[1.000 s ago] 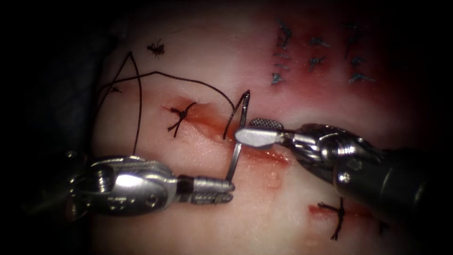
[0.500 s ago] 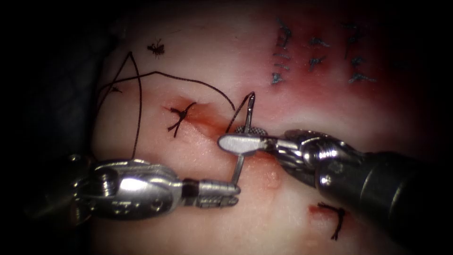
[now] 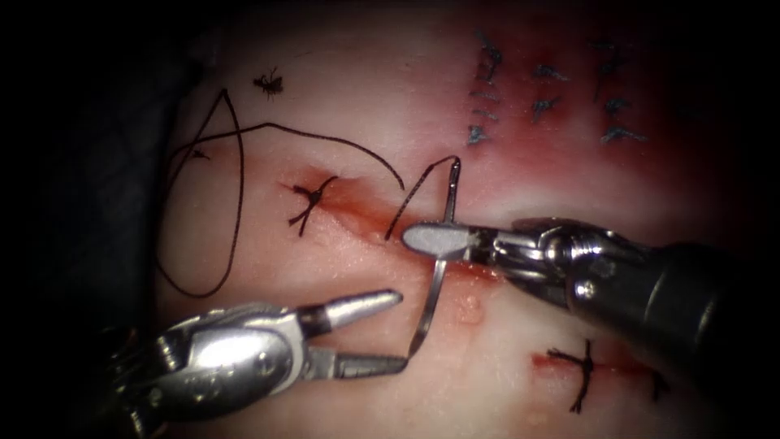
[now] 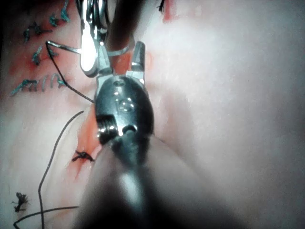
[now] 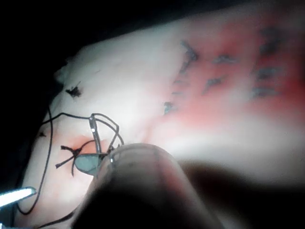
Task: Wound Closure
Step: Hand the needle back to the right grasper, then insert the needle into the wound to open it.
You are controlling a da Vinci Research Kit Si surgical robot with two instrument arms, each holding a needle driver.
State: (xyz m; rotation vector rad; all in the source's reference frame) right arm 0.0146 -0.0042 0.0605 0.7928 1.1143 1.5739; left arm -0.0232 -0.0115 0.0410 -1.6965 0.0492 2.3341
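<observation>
The curved needle [image 3: 433, 297] hangs free above the tissue [image 3: 520, 187], over the cut [image 3: 357, 210]. My right tool [image 3: 416, 239] comes in from the right, jaws shut on the needle about a third of the way from its thread end. The needle's point lies at the lower jaw of my left tool [image 3: 400, 331], whose jaws stand open and hold nothing. Black thread [image 3: 325, 140] runs from the needle's tail down into the cut and loops off to the left. The left wrist view shows the left tool [image 4: 121, 55] open beside the needle [image 4: 64, 46]. The right wrist view shows the needle [image 5: 94, 131] upright.
A knotted stitch [image 3: 309, 197] closes the cut's left end, and another stitch [image 3: 582, 367] sits at the lower right. A cut thread tuft [image 3: 269, 82] lies at the upper left. Blue stitch marks [image 3: 540, 93] lie at the upper right. Red fluid stains the cut.
The right jaws closed on the needle's upper part. The left jaws, which held the needle's lower end, opened and let it go, and the left tool dropped back slightly to the lower left.
</observation>
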